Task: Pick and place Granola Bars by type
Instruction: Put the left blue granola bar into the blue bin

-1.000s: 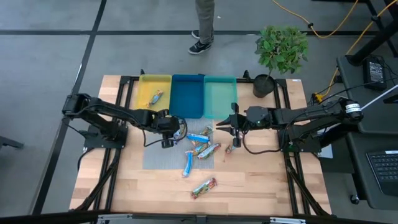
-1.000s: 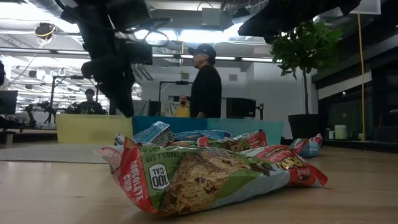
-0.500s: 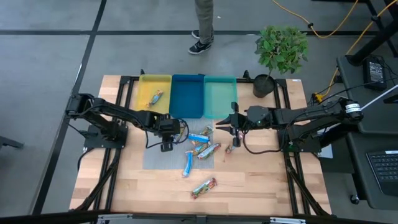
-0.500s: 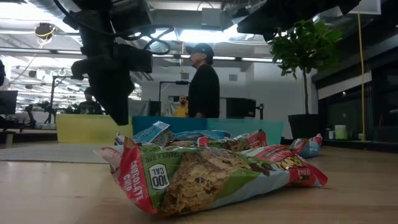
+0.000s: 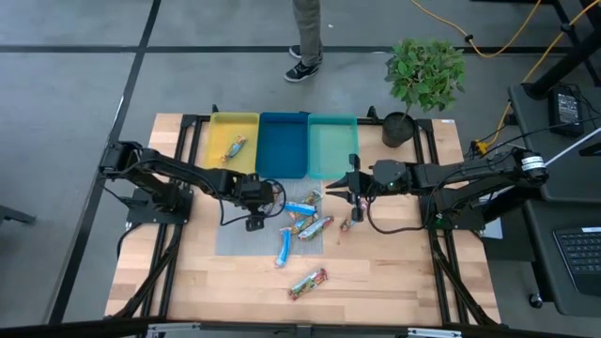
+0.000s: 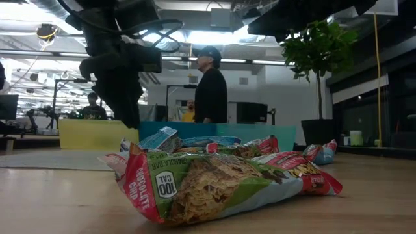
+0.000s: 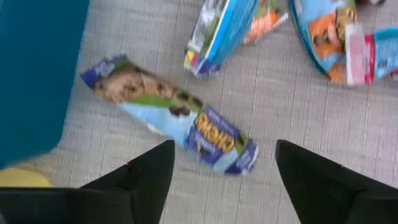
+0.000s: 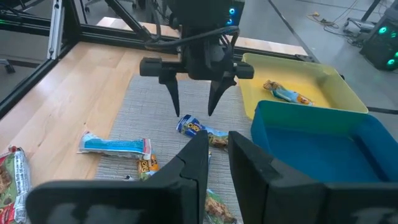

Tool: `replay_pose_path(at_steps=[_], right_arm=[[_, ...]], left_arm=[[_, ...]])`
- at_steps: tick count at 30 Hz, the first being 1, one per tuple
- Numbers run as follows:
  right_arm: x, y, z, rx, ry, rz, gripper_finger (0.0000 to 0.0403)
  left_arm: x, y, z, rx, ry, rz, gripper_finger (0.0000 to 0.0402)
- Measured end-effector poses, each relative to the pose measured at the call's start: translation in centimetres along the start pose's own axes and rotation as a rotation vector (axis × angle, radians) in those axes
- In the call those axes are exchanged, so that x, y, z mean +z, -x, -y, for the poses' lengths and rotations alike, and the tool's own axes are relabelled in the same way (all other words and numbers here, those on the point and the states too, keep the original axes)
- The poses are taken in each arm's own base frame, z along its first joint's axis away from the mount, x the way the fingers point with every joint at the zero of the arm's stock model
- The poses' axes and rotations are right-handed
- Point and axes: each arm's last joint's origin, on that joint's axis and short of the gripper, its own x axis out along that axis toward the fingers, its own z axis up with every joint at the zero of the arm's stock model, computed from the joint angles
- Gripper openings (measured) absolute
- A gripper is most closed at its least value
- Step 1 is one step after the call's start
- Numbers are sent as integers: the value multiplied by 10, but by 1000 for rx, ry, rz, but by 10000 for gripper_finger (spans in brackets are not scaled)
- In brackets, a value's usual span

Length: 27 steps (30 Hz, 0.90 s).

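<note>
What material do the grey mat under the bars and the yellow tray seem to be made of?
The grey mat looks like woven fabric or vinyl mesh: fine ribbed lines cross its matte surface. The yellow tray looks like moulded plastic: smooth, evenly coloured walls with rounded corners and a soft sheen. Neither can be confirmed by sight alone.

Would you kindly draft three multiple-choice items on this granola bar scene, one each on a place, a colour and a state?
1. Where does the bar already sorted into a tray lie?
A. yellow tray
B. blue tray
C. green tray

2. What colour is the middle tray?
A. red
B. blue
C. white

3. How is the left claw?
A. shut on a bar
B. open above a bar
C. inside a tray

Key: 1 A, one bar lies in the yellow tray. 2 B, the blue tray sits between the other two. 3 B, the left claw stands spread over the blue-wrapped bar on the grey mat.
</note>
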Motion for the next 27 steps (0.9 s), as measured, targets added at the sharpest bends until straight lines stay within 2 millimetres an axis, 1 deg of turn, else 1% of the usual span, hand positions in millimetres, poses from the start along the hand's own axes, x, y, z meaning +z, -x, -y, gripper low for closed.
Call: replay_pose_path(at_steps=[2, 4, 7, 9, 12, 16, 21, 24, 27], right_arm=[[0, 0, 0, 0, 0, 0, 67], [0, 0, 0, 0, 0, 1, 67], [1, 0, 0, -1, 0, 4, 67], [1, 0, 0, -1, 0, 5, 67], [1, 0, 0, -1, 0, 6, 67], [1, 0, 0, -1, 3, 7, 67], [1, 0, 0, -1, 3, 8, 67], [1, 0, 0, -1, 3, 9, 67], [1, 0, 0, -1, 3, 9, 67]], left_arm=[[1, -4, 4, 18, -10, 16, 281], [3, -12, 7, 26, -18, 30, 286], [0, -28, 11, 42, -34, -16, 288], [-3, -38, 11, 83, -41, -47, 288], [-6, -45, 8, 131, -30, -83, 288], [-7, -48, 5, 124, -18, -110, 288], [-6, -45, 4, 119, -15, -97, 284], [-6, -45, 4, 117, -8, -91, 270], [-6, -45, 4, 122, -5, -89, 244]])
